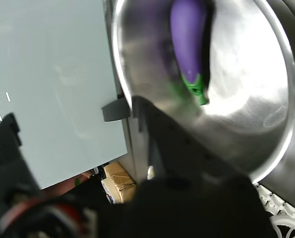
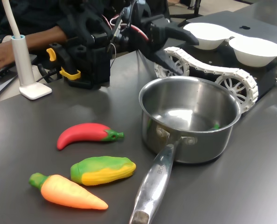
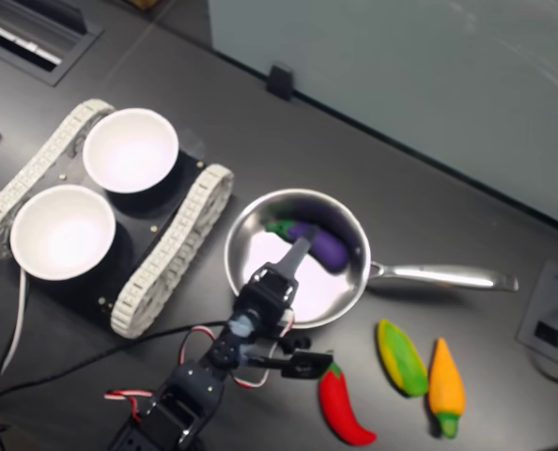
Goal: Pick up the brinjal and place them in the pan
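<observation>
No readable brand, label or writing is seen in any view. The brinjal [image 3: 318, 243] is found lying inside the pan [image 3: 251, 246], on its bottom, against the wall away from the arm. In the second exterior view its long axis is seen running across the pan, with the green stem cap toward the second exterior view's left and the purple body toward the pan's handle side. In the wrist view the brinjal [image 1: 188, 37] is shown closely, purple body and green cap against the steel floor of the pan [image 1: 247, 84]. In the first exterior view only a small green tip [image 2: 215, 126] is shown above the pan's [image 2: 190, 140] near wall; the purple body is hidden.

The jaws [image 3: 298, 252] are held over the pan, released and apart from the brinjal, nothing being gripped.

Only in the exterior views are a red chilli toy [image 2: 86, 134], a corn toy [image 2: 102, 170] and a carrot toy [image 2: 66, 192] shown on the counter [image 2: 250, 186], beside the handle.
</observation>
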Robot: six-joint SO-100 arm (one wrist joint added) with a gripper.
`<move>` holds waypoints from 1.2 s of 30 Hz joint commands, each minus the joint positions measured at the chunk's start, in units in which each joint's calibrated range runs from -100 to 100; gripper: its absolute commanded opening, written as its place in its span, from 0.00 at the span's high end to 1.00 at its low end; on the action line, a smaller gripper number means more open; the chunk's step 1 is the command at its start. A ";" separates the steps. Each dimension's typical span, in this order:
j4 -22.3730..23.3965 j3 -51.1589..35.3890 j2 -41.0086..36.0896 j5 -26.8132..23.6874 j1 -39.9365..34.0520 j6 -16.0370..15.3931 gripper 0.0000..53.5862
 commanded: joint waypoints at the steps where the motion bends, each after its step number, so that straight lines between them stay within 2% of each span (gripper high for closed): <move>1: -4.95 0.09 -6.85 1.07 0.89 -0.50 0.63; 2: -5.55 1.00 -8.03 1.66 0.66 -0.50 0.69; 8: -6.06 1.82 -11.91 1.27 0.89 -0.50 0.87; 11: -5.55 1.45 -13.17 1.81 0.89 -0.50 0.99; 13: -5.38 1.45 -14.27 0.83 0.89 -0.50 1.00; 19: -1.12 -1.36 -16.97 -0.59 -0.49 -0.67 1.00; 28: 6.30 -5.63 -22.62 -2.00 -1.06 -5.04 1.00; 36: 9.12 -6.54 -23.72 -1.17 -2.32 -5.37 1.00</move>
